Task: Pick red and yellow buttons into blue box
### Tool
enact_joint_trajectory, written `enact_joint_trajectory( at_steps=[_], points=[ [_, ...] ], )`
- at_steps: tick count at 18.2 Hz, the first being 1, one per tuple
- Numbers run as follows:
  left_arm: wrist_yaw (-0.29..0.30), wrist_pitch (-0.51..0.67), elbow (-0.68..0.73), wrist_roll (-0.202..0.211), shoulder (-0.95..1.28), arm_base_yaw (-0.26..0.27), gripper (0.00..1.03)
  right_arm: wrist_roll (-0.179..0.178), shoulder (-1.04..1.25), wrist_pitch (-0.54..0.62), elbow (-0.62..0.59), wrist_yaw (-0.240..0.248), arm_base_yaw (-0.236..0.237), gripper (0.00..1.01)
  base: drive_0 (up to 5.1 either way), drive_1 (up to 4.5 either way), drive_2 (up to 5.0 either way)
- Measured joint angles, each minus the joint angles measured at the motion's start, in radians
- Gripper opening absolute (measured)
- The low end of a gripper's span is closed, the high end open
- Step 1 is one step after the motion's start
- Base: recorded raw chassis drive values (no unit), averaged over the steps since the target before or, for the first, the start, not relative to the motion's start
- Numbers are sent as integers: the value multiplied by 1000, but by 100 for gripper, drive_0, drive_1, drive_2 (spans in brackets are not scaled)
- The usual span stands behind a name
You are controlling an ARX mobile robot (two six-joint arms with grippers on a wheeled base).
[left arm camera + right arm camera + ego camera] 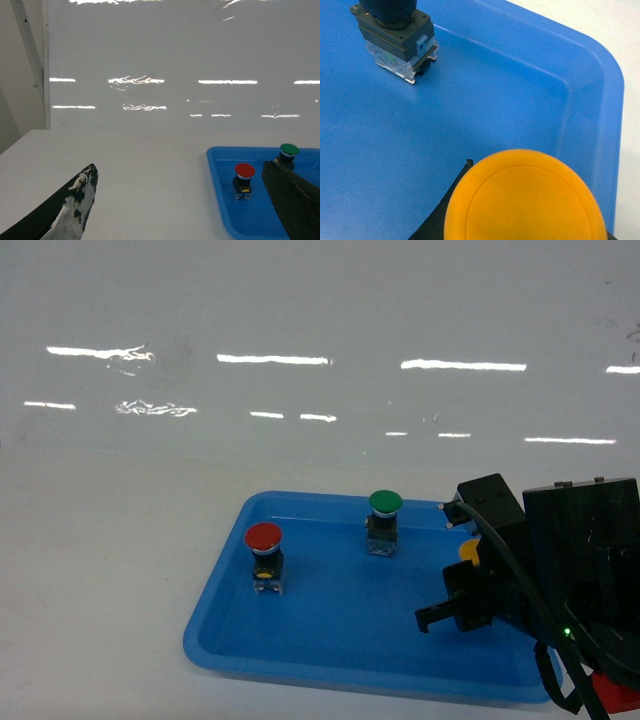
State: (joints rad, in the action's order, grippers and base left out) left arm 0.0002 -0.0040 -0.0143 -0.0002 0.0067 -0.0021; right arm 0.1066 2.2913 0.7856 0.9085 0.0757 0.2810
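As seen from the head cam, got the right gripper (pixel 448 612) low over the right end of the shallow blue tray (pixel 215 635), with its black fingers pointing left across the tray floor. Shows the yellow button (pixel 468 550) only as a sliver of cap, tight against the gripper body, inside the tray near its right wall. Fills most of the lower right wrist view with that same yellow cap, domed top facing the lens, and puts one black finger (pixel 437 220) just under its left edge. Can't tell whether the right gripper is clamped on the button or merely sits around it; no view shows the contact.

Found the red button (pixel 264 555) upright on its black-and-silver body, left of centre in the tray, well apart from the right gripper and touched by nothing. Found the green button (pixel 384 520) upright too, nearer the tray's far wall, between red and yellow. Catches its grey body and clear base in the top-left corner of the right wrist view, well apart from the yellow cap.

From the left wrist cam, got the left gripper (pixel 178 170) spread wide and holding nothing, above the white table (pixel 140 165) to the left of the tray. Puts its right finger across the tray's near-right part in that view, just beside the green button in frame. Can't judge the real gap there.
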Motion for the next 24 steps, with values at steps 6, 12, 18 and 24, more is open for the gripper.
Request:
enact_joint_trajectory(
  at_steps=[6,12,18,24],
  points=[
    [0,0,0,0,0,0,98,-2,-180,2,-66,-17,-55,28,0,0,0],
    [0,0,0,0,0,0,98,0,-456,33,-165,-33,-80,28,0,0,0],
    [0,26,0,-1,13,-4,98,49,-723,17,-331,-18,-100,28,0,0,0],
    [-74,706,-60,-10,774,-238,98,52,-723,18,-332,-18,-99,28,0,0,0]
  ],
)
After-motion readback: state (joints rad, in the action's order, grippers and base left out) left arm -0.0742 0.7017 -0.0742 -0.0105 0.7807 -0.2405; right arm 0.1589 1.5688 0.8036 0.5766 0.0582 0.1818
